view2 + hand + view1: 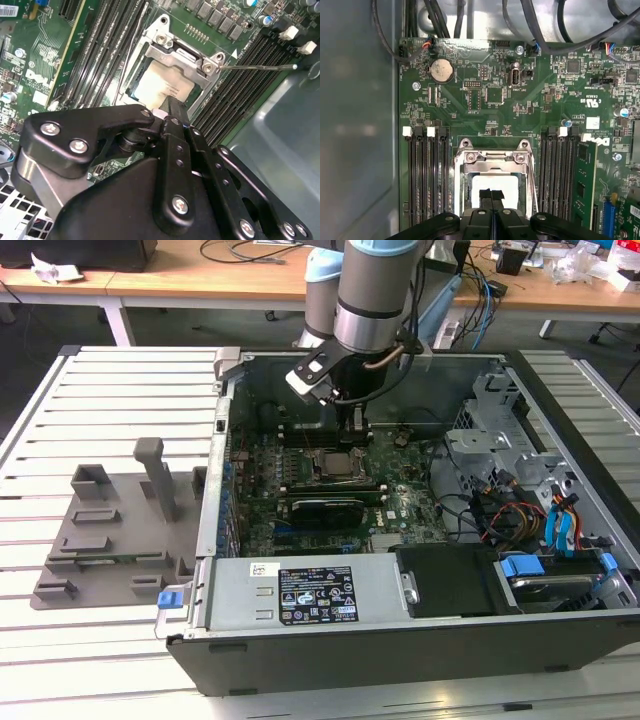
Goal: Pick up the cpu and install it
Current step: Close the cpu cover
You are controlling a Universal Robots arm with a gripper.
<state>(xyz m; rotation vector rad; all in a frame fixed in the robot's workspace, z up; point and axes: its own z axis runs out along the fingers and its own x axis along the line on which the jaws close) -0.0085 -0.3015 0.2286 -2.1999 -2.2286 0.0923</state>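
Note:
The cpu (156, 82) is a pale silvery square lying flat in the socket on the green motherboard (485, 100). The socket's metal frame (495, 157) surrounds the cpu (509, 184). My gripper (491, 194) is shut, its two narrow black fingers pressed together with nothing visible between them. In the second wrist view the gripper (173, 104) has its tips right at the chip's edge; I cannot tell whether they touch it. In the exterior view the gripper (353, 430) hangs inside the open computer case (400, 640), just over the socket (336, 466).
Black memory slots (427, 175) flank the socket on both sides. The grey case wall (355, 125) is close by. Cables and a drive cage (520, 490) fill the exterior view's right. A grey fixture tray (110, 530) with upright blocks lies outside the case.

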